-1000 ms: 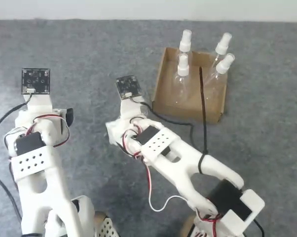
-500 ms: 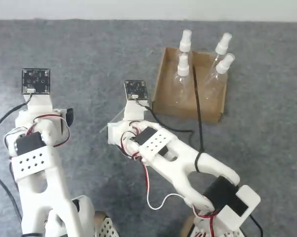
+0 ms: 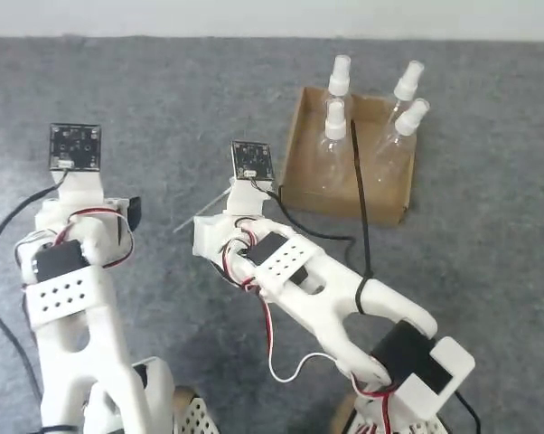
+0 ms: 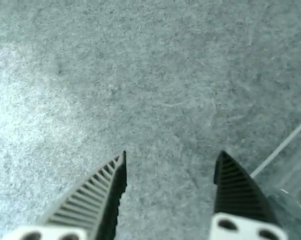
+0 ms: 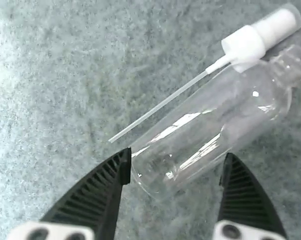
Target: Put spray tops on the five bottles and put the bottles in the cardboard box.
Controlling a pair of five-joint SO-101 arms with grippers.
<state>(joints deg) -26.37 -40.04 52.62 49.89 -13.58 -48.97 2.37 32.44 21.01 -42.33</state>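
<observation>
**Task item.** The fifth bottle (image 5: 215, 127) lies on its side on the grey worktop (image 3: 164, 99), at about 8 o'clock from the cardboard box (image 3: 326, 204). Its neck is open. Its spray top (image 5: 258, 36) lies loose just beside the neck, and the thin dip tube (image 5: 160, 107) runs along the body. Four capped bottles (image 3: 333, 134) stand in the box.

**Pincers.** The right pincer (image 5: 176, 155) is spread wide and holds nothing, with its jaws straddling the bottle's base end. The left pincer (image 4: 173, 156) is also spread wide and empty, over bare worktop at 9 o'clock of the bottle.

**Handling (judged).**
- The bottle is clear thin plastic, empty, light, smooth and round, so it is liable to roll or slip out of a hard pinch.
- Take it across the mid-body with moderate force.
- The tube looks slender and bendable, so take the top by its white head.

**Clearance.**
- There is open worktop around the bottle.
- The nearest edge is the box wall at 2 o'clock.
- Room appears to remain toward the box's 6 o'clock side.
- A black cable (image 3: 362, 217) crosses the box and is a snag risk.
</observation>
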